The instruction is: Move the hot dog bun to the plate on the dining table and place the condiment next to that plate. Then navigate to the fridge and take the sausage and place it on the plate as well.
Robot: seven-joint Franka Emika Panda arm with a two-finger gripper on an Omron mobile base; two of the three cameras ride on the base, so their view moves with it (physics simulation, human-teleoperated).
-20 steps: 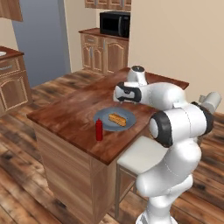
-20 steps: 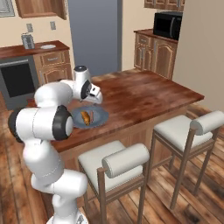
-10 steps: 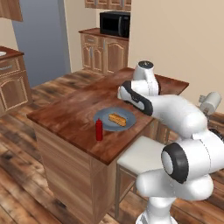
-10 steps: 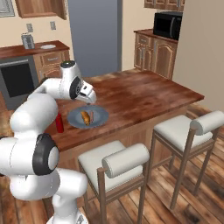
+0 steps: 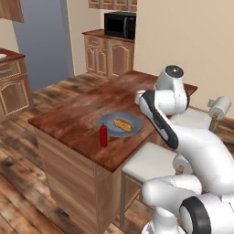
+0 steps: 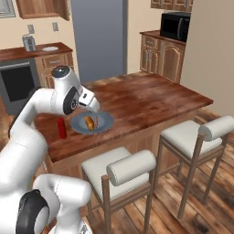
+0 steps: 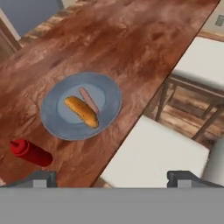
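The blue-grey plate (image 7: 57,127) lies on the dining table (image 7: 131,48) near its long edge. On the plate rest the tan hot dog bun (image 7: 82,110) and, touching its side, the pinkish sausage (image 7: 89,99). The red condiment (image 7: 30,152) stands on the wood right beside the plate. My gripper (image 7: 113,179) hovers above the table edge and the stool, its fingertips (image 7: 41,178) wide apart, open and holding nothing. The left base view shows the plate (image 5: 109,122), bun (image 5: 122,124) and condiment (image 5: 103,135); the right base view shows my gripper (image 6: 91,104) just above the plate (image 6: 104,121).
White-cushioned stools (image 6: 119,167) (image 6: 192,132) line the table's near side, one seat (image 7: 153,153) right under my hand. The grey fridge (image 6: 98,36) stands shut at the back, with counters, cabinets and a microwave (image 5: 119,23) around the room.
My arm has folded and swung its elbow round while the hand stays over the table edge by the plate. The gripper stays open; plate, bun, sausage and bottle have not moved.
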